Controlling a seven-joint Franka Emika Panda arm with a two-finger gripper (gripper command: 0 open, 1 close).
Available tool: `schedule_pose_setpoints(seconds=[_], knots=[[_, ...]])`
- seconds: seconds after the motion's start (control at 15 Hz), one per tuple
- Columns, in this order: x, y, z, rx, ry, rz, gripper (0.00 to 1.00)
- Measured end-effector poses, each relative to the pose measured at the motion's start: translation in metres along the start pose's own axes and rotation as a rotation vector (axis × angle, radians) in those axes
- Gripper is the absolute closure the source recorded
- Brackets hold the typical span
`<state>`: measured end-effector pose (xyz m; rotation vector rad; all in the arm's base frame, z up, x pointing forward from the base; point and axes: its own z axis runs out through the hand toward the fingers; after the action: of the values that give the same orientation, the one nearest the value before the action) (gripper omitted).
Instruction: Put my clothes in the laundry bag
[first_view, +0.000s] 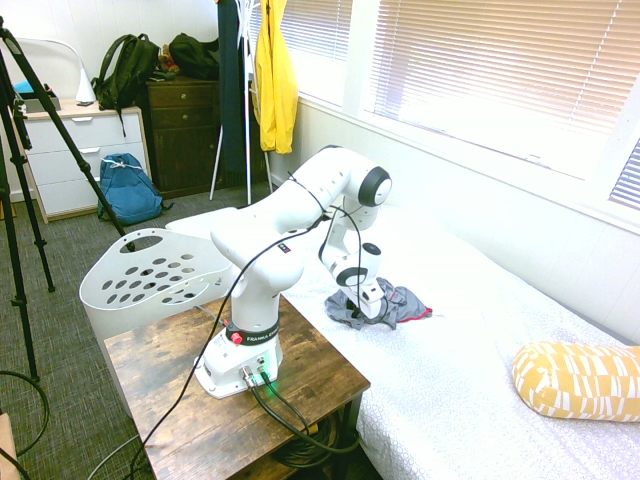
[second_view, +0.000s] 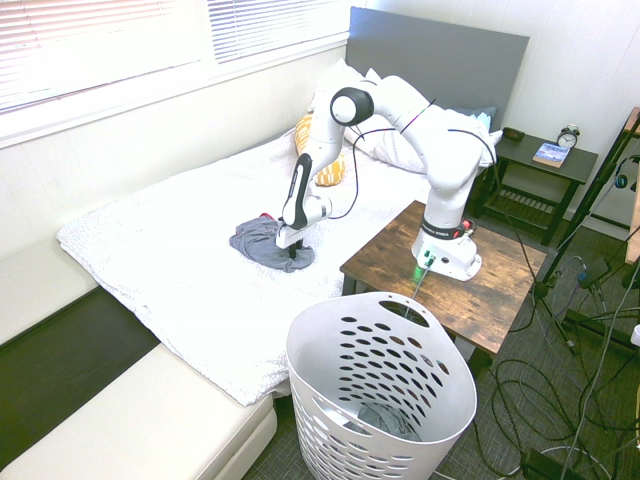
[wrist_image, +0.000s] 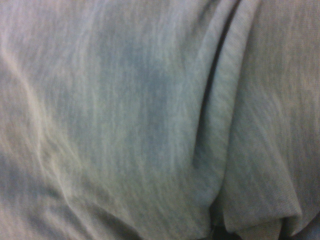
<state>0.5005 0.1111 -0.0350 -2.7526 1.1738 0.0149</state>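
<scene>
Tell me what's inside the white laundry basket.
Inside the laundry basket, a crumpled grey cloth lies at the bottom. The near wall hides part of the floor, so anything else down there cannot be seen.

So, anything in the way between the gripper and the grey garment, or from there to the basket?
Nothing visible at the gripper: it's down at the garment. Toward the basket, only its raised rim needs clearing.

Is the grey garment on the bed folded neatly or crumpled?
Crumpled: the grey garment lies on the bed in an irregular heap, with uneven creases and no squared edges.
</scene>
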Motion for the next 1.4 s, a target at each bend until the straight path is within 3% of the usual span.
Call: schedule_pose_setpoints(seconds=[0.27, 0.67, 1.13, 1.4], knots=[[0.001, -0.006, -0.021, 0.017, 0.014, -0.012, 1.0], [-0.003, -0.041, -0.108, 0.059, 0.057, -0.071, 1.0], [-0.073, -0.114, -0.29, 0.091, 0.111, -0.214, 1.0], [-0.146, -0.142, -0.438, 0.111, 0.144, -0.327, 1.0]])
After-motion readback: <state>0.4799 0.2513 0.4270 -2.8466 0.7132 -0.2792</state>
